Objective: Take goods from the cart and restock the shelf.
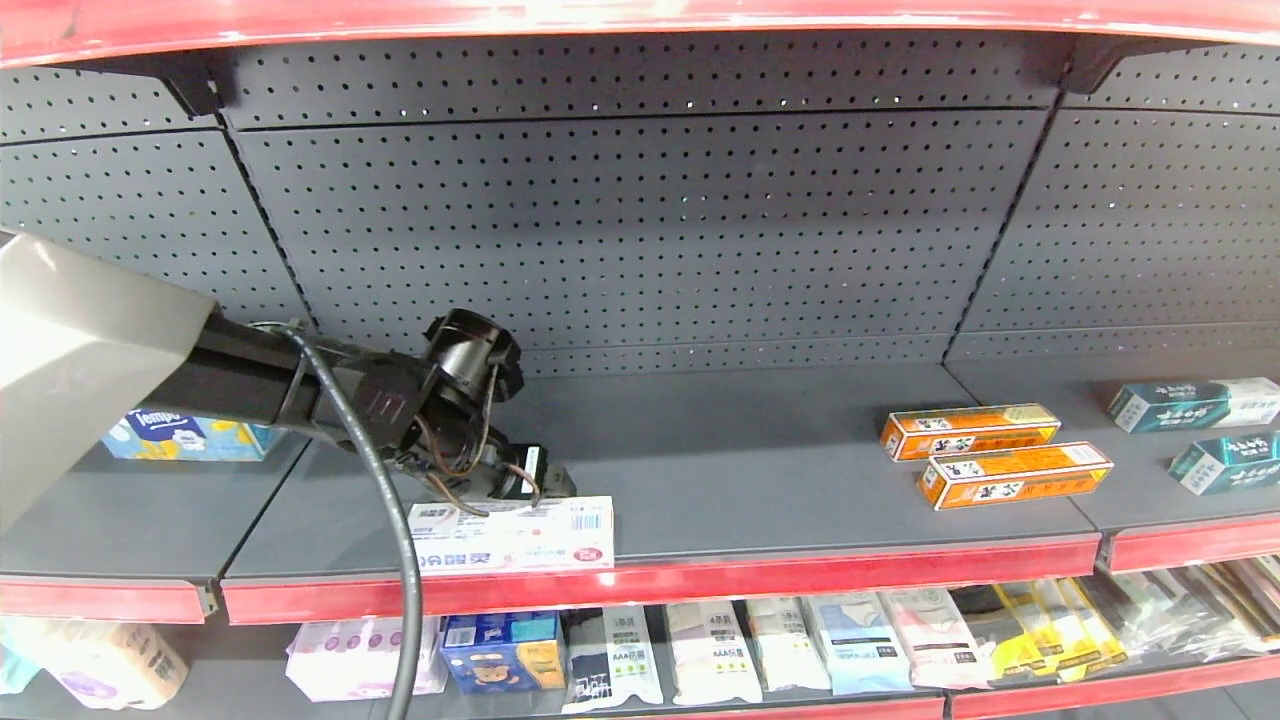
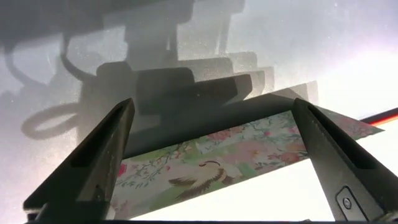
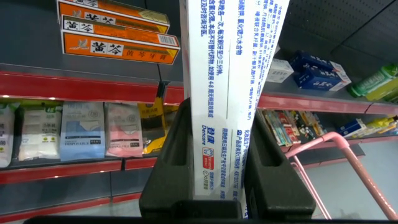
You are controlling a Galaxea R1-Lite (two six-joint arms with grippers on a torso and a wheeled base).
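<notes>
A white toothpaste box lies flat at the front edge of the grey shelf, left of centre. My left gripper sits just behind and over it, open. In the left wrist view its fingers stand wide apart with the flower-printed side of the box lying across between them. My right gripper is shut on a second long white box, held upright in front of the shelving.
Two orange boxes lie at the shelf's right, with teal boxes beyond them and a tissue pack at the far left. Packaged goods fill the lower shelf. A pink cart handle is near the right arm.
</notes>
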